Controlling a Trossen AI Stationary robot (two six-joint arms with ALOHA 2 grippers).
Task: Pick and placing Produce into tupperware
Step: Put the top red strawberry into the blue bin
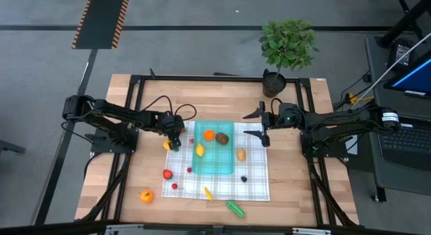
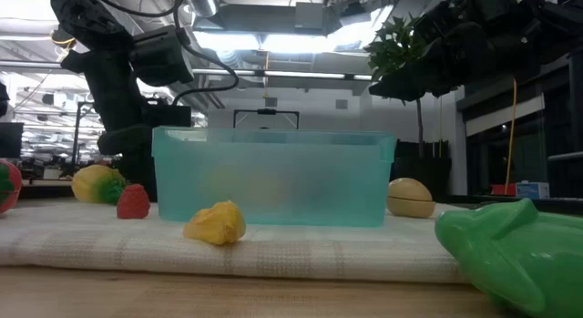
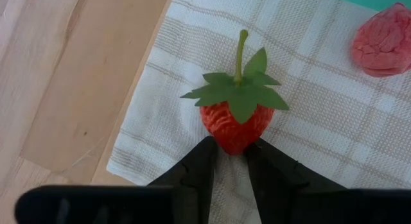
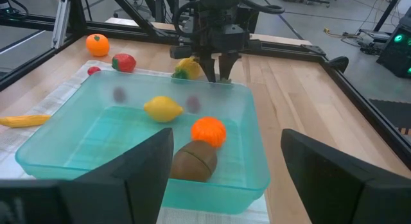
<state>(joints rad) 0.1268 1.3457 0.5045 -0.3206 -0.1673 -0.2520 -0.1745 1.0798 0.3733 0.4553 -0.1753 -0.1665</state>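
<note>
Produce pieces sit partly in the teal tupperware [image 1: 215, 153] already: a lemon [image 4: 162, 109], an orange [image 4: 209, 131] and a brown piece [image 4: 194, 162] lie inside, rest scattered on the checked cloth [image 1: 256, 184] and the worktop [image 1: 296, 201]. Step in hand, as I read it: picking a toy strawberry [image 3: 232, 124]. Left tool [image 3: 230, 163] is down at the cloth's corner just beside the container's left wall; its fingers [image 3: 202, 166] are narrowed w/ tips touching the berry's lower end on both sides, berry not lifted off the cloth, so can't tell if it's properly clamped yet. A pink-red lumpy piece [image 3: 384, 39] lies near, apart from the berry. Right tool [image 1: 262, 124] waits at the container's right side, fingers spread wide, holding nothing. Next move prob calls for a firm squeeze lower on the berry body, lift clear of the wall, short carry over the rim, then release. Grip looks shallow, berry could squirt out.
</note>
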